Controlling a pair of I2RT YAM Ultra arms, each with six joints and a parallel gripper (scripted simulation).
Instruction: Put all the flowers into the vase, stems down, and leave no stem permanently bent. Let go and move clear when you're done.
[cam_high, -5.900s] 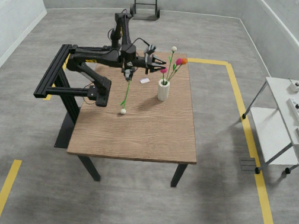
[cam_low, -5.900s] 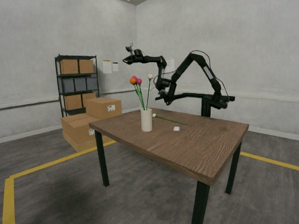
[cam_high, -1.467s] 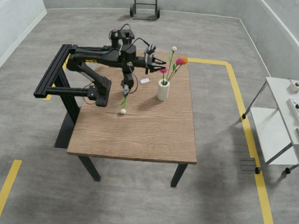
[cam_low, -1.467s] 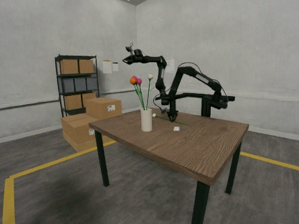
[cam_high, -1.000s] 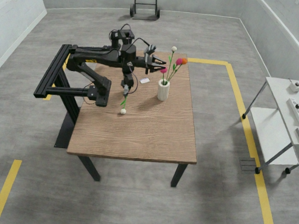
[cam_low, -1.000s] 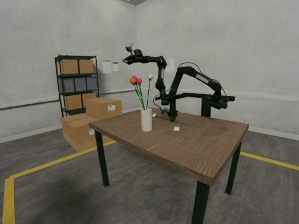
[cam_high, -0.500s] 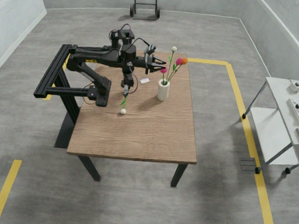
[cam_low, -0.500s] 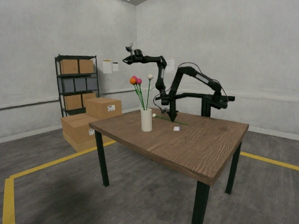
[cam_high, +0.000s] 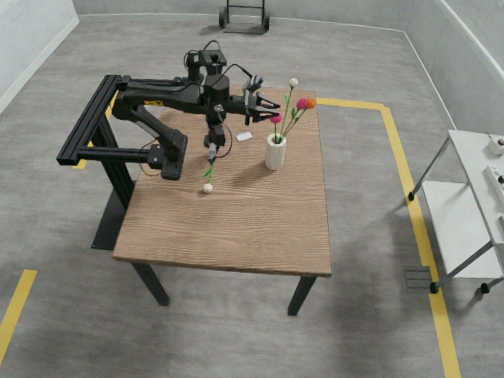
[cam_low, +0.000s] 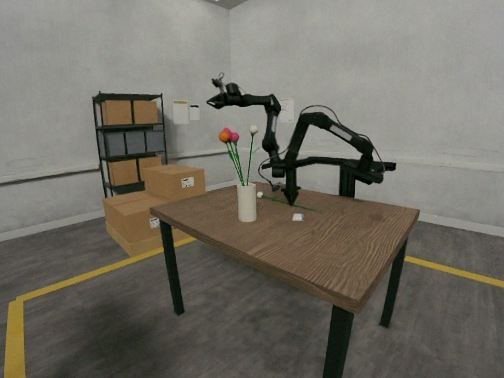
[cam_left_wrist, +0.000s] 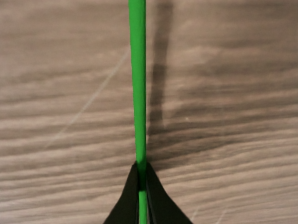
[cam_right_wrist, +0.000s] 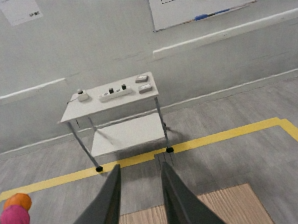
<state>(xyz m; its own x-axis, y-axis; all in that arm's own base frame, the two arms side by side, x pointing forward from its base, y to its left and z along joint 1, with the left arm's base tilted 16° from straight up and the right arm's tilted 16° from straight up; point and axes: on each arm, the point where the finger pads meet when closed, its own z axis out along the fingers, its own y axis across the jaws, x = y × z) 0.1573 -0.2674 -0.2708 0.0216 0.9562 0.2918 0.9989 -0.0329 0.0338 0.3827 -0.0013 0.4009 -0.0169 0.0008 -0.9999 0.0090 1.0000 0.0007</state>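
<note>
Clock directions: as seen in the top view, with 12 o'clock at its upper edge.
Black support frame (cam_high: 117, 156) (cam_low: 347, 182): at the table's 9 to 10 o'clock side.
Loose white flower (cam_high: 207, 188) (cam_low: 260, 195) (cam_left_wrist: 138, 100): outside the vase, lying along the table, head toward 6 o'clock from the fingers on its green stem.
Left gripper (cam_high: 212, 159) (cam_low: 292, 203) (cam_left_wrist: 142, 167): pointing down at the tabletop, tips clenched together on that flower's stem.
White card (cam_high: 244, 136) (cam_low: 298, 217): flat on the wooden table (cam_high: 250, 215) (cam_low: 310, 250), toward 2 o'clock from the left gripper and 10 o'clock from the vase.
Right gripper (cam_high: 278, 110) (cam_low: 210, 102) (cam_right_wrist: 141, 167): raised above the table on the 12 o'clock side of the vase, fingers parted, grasping nothing.
White vase (cam_high: 275, 152) (cam_low: 247, 202): upright on the table, four flowers inside, stems down.
Pink flower (cam_high: 275, 118): in the vase, head toward 12 o'clock.
White flower in the vase (cam_high: 293, 82) (cam_low: 253, 129): the farthest-reaching head, toward 1 o'clock.
Magenta flower (cam_high: 302, 104): in the vase, leaning toward 1 o'clock.
Orange flower (cam_high: 311, 103) (cam_low: 224, 135) (cam_right_wrist: 18, 201): in the vase, beside the magenta head, leaning between 1 and 2 o'clock.
White cart (cam_high: 472, 155) (cam_right_wrist: 77, 110): on the floor, well apart from the table, toward 3 o'clock.
</note>
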